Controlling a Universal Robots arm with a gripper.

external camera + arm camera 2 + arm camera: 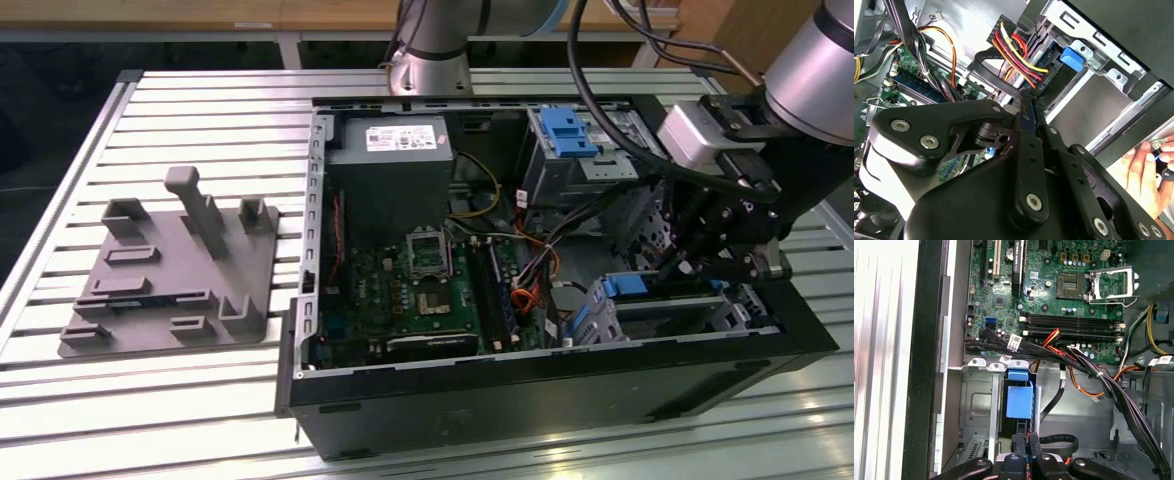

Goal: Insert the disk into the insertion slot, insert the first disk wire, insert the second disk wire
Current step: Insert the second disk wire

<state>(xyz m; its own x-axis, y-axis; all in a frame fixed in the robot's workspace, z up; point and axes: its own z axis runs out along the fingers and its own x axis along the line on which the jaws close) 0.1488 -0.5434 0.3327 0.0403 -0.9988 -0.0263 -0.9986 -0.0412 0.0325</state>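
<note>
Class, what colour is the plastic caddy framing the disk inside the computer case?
Bright blue; the caddy shows best in the first wrist view.

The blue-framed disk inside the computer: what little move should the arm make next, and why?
Probably a slight push of the black connector toward the disk. The disk already sits in the insertion slot, and the jaws stand right at that connector with its coloured wires, close to the disk's end, so seating it seems due.
</note>
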